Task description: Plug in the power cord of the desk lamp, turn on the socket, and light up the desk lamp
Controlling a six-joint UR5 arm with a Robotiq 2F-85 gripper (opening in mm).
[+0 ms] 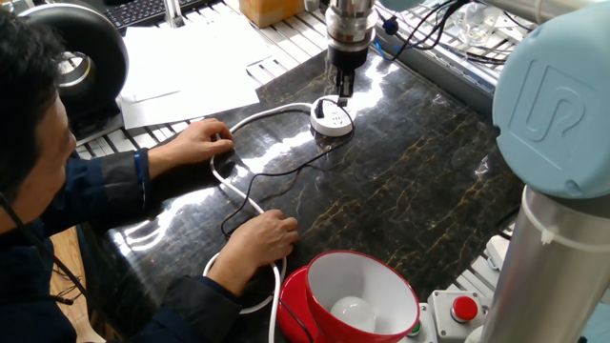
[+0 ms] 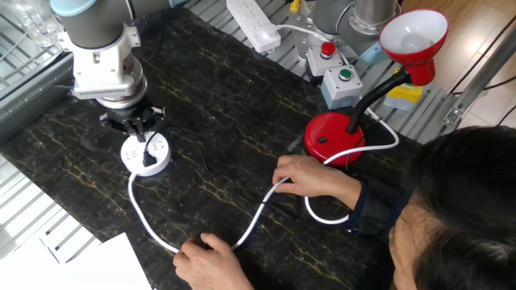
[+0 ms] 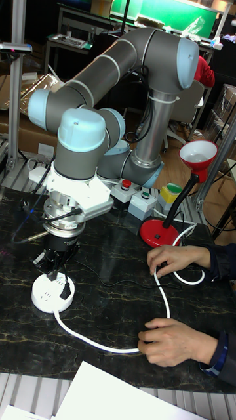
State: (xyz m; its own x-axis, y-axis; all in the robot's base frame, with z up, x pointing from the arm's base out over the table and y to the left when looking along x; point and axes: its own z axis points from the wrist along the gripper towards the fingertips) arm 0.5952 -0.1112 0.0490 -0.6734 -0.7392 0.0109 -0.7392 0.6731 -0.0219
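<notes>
The round white socket (image 1: 331, 120) (image 2: 146, 153) (image 3: 52, 293) lies on the dark marble table. A small black plug (image 1: 338, 114) (image 2: 146, 158) (image 3: 65, 287) stands in its top. The thin black power cord (image 1: 276, 171) (image 3: 111, 282) trails from it toward the person. My gripper (image 1: 343, 88) (image 2: 134, 129) (image 3: 56, 266) hangs just above the socket, closed, holding nothing. The red desk lamp (image 1: 360, 297) (image 2: 334, 137) (image 3: 196, 155) stands at the table's edge, and its bulb shows no glow.
A person's two hands (image 1: 203, 143) (image 2: 310, 177) press the thick white cable (image 1: 257, 119) (image 2: 153, 225) (image 3: 98, 341) to the table. A white power strip (image 2: 254, 22) and button boxes (image 2: 344, 80) sit behind the lamp. Paper sheets (image 1: 191, 67) lie beside the table.
</notes>
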